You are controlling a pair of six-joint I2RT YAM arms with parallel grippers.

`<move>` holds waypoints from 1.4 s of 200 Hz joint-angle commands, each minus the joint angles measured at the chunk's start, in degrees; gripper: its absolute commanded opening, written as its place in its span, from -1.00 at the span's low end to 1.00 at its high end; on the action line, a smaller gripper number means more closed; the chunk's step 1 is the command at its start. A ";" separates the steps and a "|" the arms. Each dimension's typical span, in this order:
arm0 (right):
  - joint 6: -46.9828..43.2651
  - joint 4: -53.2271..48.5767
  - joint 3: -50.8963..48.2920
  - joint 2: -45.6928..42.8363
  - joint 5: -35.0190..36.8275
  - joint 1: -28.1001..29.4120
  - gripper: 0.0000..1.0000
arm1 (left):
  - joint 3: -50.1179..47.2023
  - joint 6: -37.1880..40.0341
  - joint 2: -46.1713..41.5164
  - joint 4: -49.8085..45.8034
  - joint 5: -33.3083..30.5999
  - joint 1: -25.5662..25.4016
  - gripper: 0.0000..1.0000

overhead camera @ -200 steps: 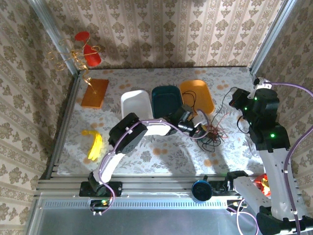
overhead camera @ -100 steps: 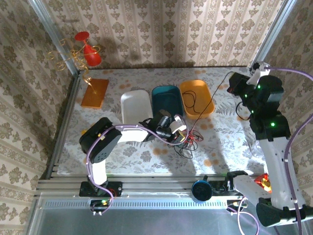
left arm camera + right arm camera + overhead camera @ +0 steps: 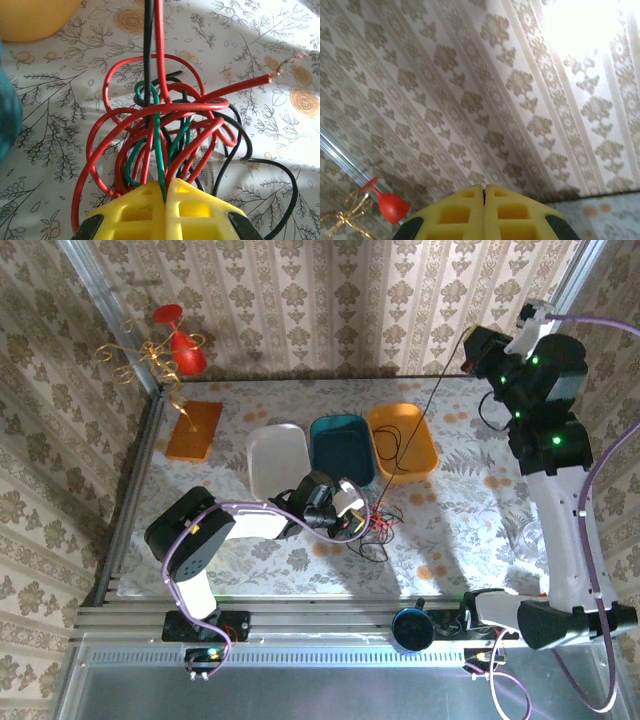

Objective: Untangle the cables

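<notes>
Two claws pressed together: left claw (image 3: 165,189) pinches a green one of the tangled red, green and black thin wires (image 3: 160,135); right claw (image 3: 484,190) pinches one taut dark strand (image 3: 430,400). I'd pull slowly, holding left firm.

Lab test cell, home-styled: damask wallpaper (image 3: 330,300) panels in an aluminium frame (image 3: 330,620), floral tablecloth (image 3: 470,530), left arm (image 3: 255,523) and right arm (image 3: 560,510) mounted at its edge.

Top camera looks down from high. Left wrist camera sits behind the left hand (image 3: 165,192), near cables (image 3: 160,125) both see. Right one faces the wall (image 3: 470,75).
</notes>
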 commanded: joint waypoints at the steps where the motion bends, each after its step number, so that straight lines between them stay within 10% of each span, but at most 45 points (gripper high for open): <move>1: 0.48 6.71 5.15 1.47 -0.06 -0.06 -1.00 | -2.44 -1.84 0.15 -2.67 -2.28 0.62 -1.00; 146: -3.55 3.91 28.52 19.68 3.45 2.50 -1.00 | -5.31 -2.72 0.49 -1.56 -5.56 1.17 -1.00; 280: -10.56 6.89 -7.53 6.84 14.40 6.07 -1.00 | -5.22 -2.40 0.94 -1.85 -5.76 1.09 -1.00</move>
